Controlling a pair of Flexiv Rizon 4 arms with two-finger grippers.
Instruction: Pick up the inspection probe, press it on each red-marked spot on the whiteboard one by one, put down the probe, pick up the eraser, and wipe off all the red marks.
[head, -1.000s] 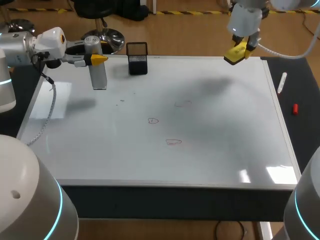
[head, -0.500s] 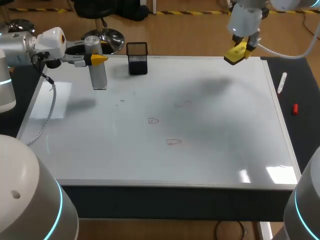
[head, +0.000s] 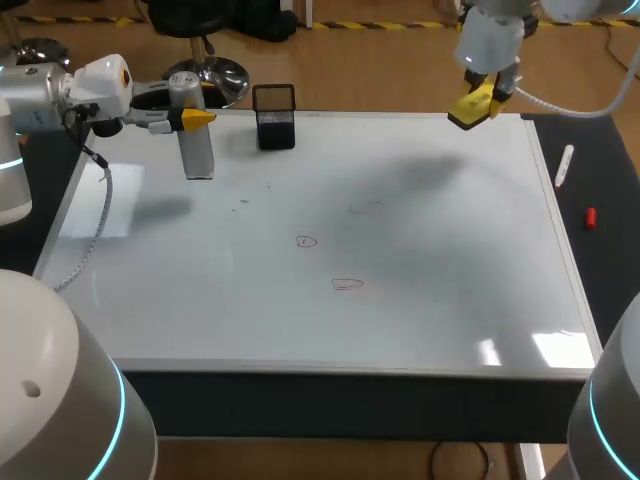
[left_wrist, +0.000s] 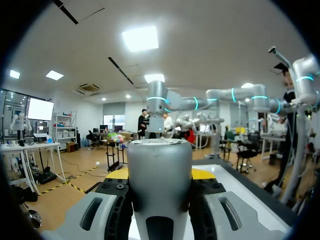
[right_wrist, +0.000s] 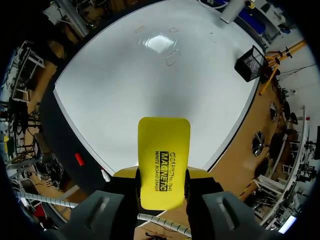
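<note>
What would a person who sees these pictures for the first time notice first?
The yellow eraser stands out most, held in the right gripper above the far right corner of the whiteboard. Next comes the grey probe, upright near the board's far left corner and clamped in the left gripper. Three faint red marks lie near the board's middle.

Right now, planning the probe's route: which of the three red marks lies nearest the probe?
The leftmost mark, the smallest; the other two sit farther right from the probe.
</note>
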